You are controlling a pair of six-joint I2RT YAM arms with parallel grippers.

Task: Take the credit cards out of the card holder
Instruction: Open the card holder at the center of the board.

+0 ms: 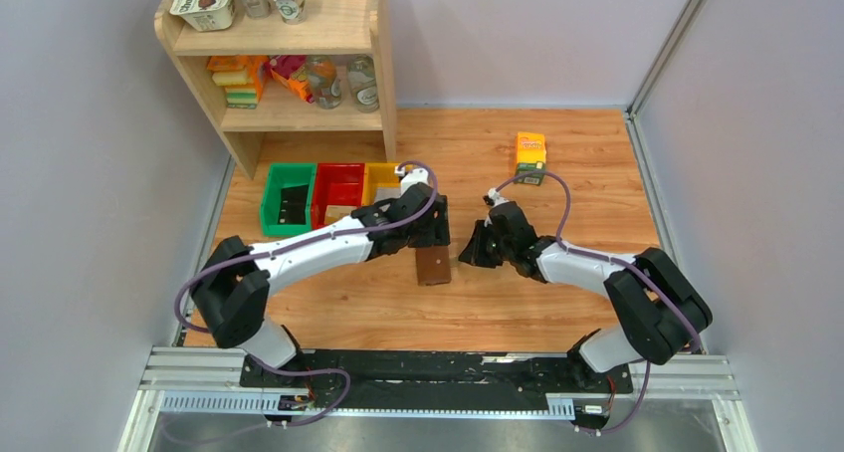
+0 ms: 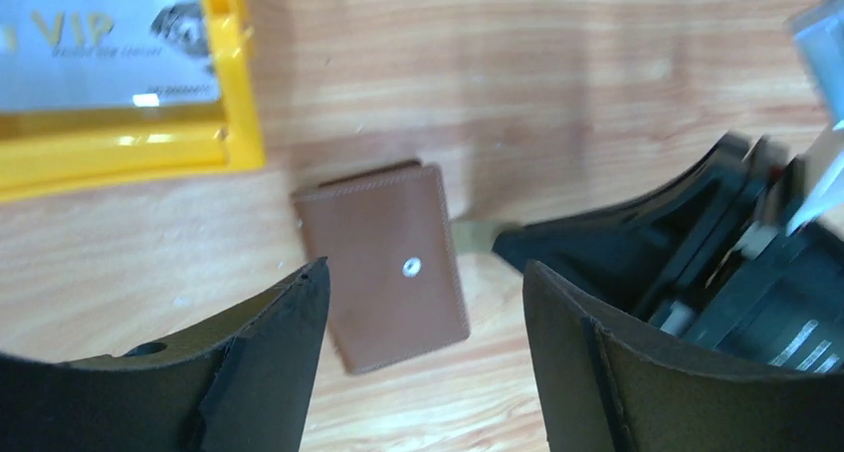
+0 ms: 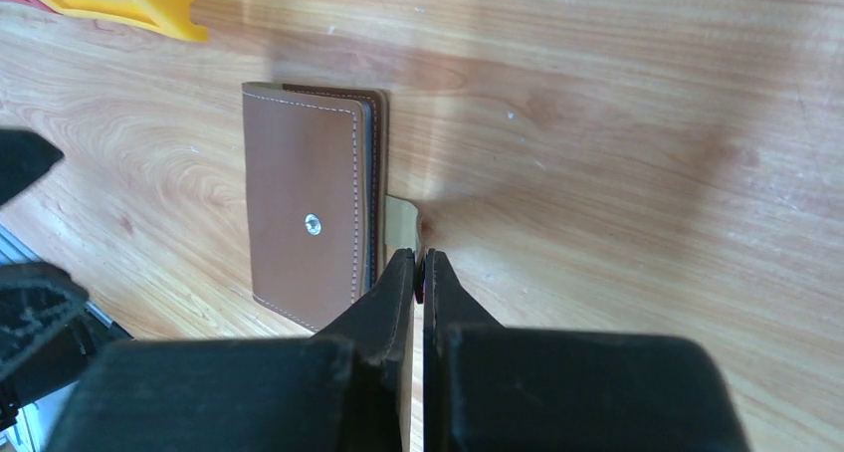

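Brown card holder [image 2: 383, 263] flat under wide-open L gripper [image 2: 423, 269]; R gripper [image 3: 418, 259] pinches clasp tab [image 3: 401, 223].

I'm looking at a lab robot cell: plain grey panel walls [image 1: 90, 153] boxing in a wood tabletop [image 1: 518, 308], aluminium rail [image 1: 687, 380] along the near edge, wooden shelf [image 1: 333, 19] of staged groceries, coloured sorting bins [image 1: 338, 178].

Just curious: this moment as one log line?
wallet: closed, on table | left claw: open above it | right claw: shut on tab
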